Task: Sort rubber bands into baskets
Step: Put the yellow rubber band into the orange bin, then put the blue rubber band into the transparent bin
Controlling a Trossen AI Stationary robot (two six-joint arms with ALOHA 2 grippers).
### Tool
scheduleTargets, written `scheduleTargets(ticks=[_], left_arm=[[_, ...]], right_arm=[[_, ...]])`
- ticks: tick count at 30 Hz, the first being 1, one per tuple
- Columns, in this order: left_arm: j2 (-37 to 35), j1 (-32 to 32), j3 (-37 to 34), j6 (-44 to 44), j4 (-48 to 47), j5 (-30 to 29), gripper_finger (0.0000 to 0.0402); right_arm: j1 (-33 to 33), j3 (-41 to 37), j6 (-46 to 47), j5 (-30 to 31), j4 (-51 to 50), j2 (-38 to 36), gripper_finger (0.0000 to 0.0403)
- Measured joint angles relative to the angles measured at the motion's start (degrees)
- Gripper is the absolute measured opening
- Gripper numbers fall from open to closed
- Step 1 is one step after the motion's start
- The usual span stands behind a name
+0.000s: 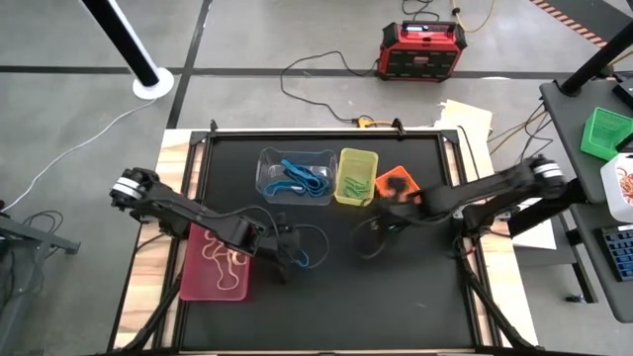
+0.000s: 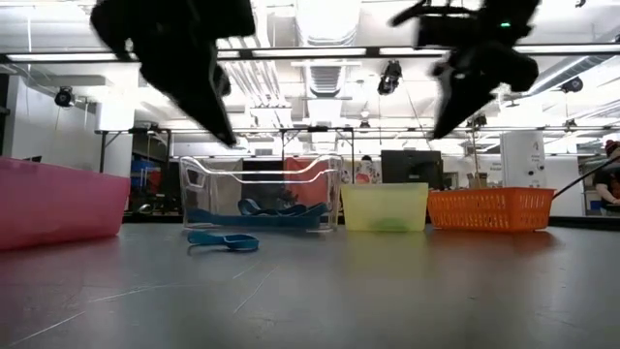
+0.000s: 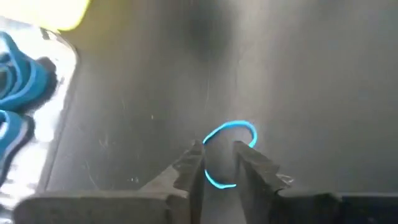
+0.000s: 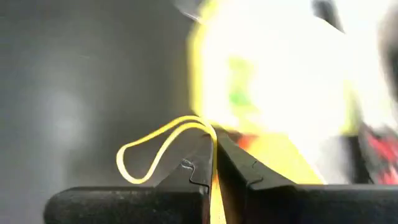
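My left gripper (image 1: 289, 255) hangs above the black mat, right of the pink tray (image 1: 198, 282), which holds tan bands. Its fingers (image 3: 193, 163) stand a little apart. A blue rubber band (image 3: 239, 127) lies flat on the mat below them; the low view (image 2: 223, 240) shows it apart from the raised gripper (image 2: 225, 136). My right gripper (image 1: 381, 222) is shut on a yellow rubber band (image 4: 149, 155), raised (image 2: 441, 126) just in front of the yellow-green bin (image 1: 356, 176) and the orange bin (image 1: 396, 183). The clear tub (image 1: 295, 176) holds blue bands. My right gripper pinches the yellow band between its two fingertips at one end of the loop (image 4: 208, 129). A yellow strip runs back between the fingers. The free loop sticks out past the tips to one side, slack and lifted clear of the mat.
The three bins stand in a row at the mat's far middle, with the pink tray at the near left. Bare mat lies along the near side and right. A red box (image 1: 420, 49) and cables are on the floor beyond the table. A green crate (image 1: 605, 131) is on a side table.
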Motion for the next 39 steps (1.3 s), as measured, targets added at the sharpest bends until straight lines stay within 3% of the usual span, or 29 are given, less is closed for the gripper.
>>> scheduleTargets(ticks=[4,8,13,18,25,31,39], left_arm=[[4.35,-0.16,-0.02,2.27,0.16,0.04,0.0103],[8.66,-0.20,-0.05,3.99,0.10,0.04,0.0140],[11.84,-0.20,-0.04,4.53,0.20,0.14,0.0160],[12.24,-0.20,0.00,4.56,0.66,1.59,0.0162],[12.22,-0.22,0.00,6.18,0.75,1.59,0.0162],[12.22,-0.20,0.00,8.24,1.28,3.12,0.0161],[11.43,-0.37,0.07,8.25,1.29,4.61,0.0153]], right_arm=[[-2.69,-5.59,10.80,9.10,-8.25,-9.69,0.0009],[-7.02,-11.46,18.52,14.29,-7.34,-17.39,0.0011],[-12.65,-15.13,20.39,8.73,-5.78,-21.94,0.0041],[-18.06,-15.49,23.93,4.14,-5.91,-21.89,0.0105],[-19.11,-15.49,23.76,0.12,-4.67,-21.14,0.0171],[-19.11,-15.49,23.27,-0.78,-4.13,-21.19,0.0195],[-19.11,-15.49,22.96,-0.80,-3.01,-21.16,0.0199]])
